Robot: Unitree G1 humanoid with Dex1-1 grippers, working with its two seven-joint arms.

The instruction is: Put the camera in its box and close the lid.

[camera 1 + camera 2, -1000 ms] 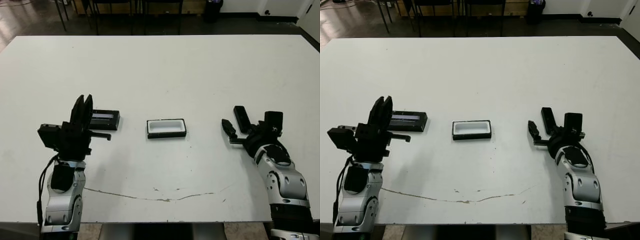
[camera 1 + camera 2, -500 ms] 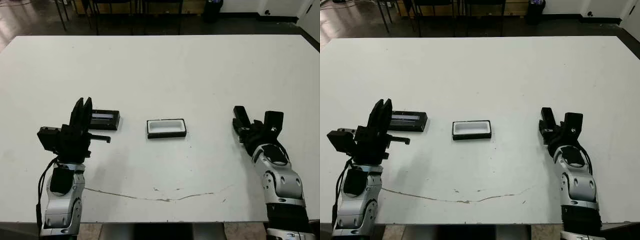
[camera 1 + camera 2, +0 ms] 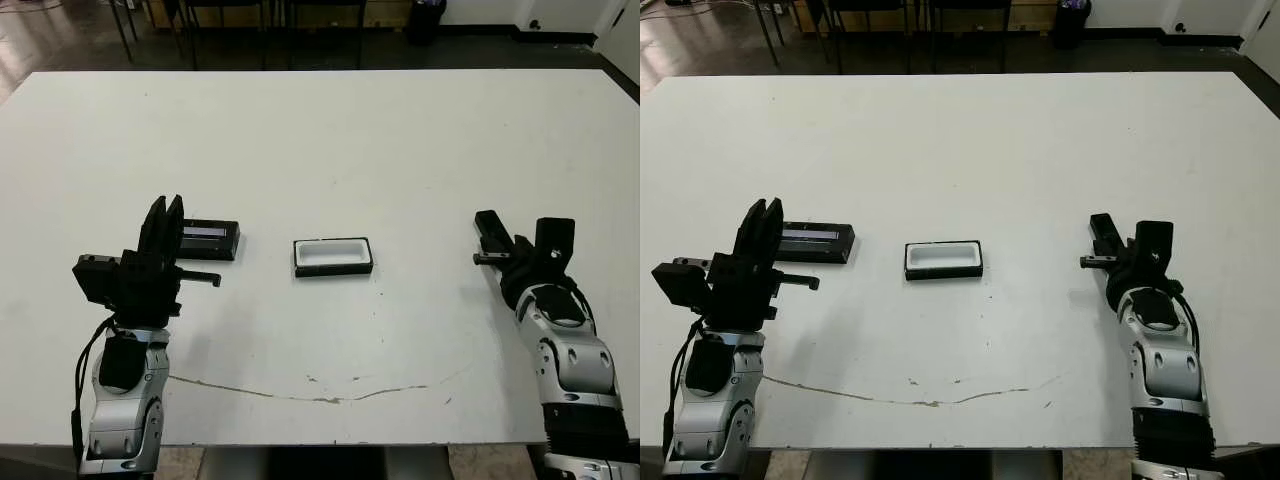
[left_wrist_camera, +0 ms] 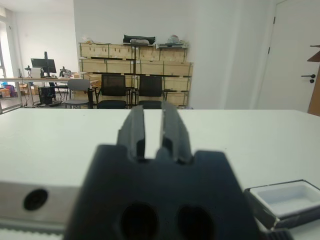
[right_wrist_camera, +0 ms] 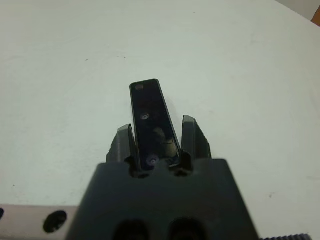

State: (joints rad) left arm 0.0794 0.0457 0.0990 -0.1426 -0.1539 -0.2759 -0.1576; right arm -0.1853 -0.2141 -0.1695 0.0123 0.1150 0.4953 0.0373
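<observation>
Camera (image 5: 152,125) sits clamped between the right pincer's (image 3: 500,248) fingers, still resting on the table (image 3: 400,140), ready to carry toward the open box (image 3: 333,256) at centre. Left pincer (image 3: 165,225), fingers nearly together and empty, waits beside the lid (image 3: 210,239), likely for closing.

White worktop (image 3: 330,140) fills the view, a thin dark crack (image 3: 300,392) running near its front edge. Beyond the far edge: dark glossy floor (image 3: 60,40) and black chair legs (image 3: 190,30). White walls (image 4: 225,50), wooden crates (image 4: 135,60) on shelving, a closed door (image 4: 295,65) at the side.
</observation>
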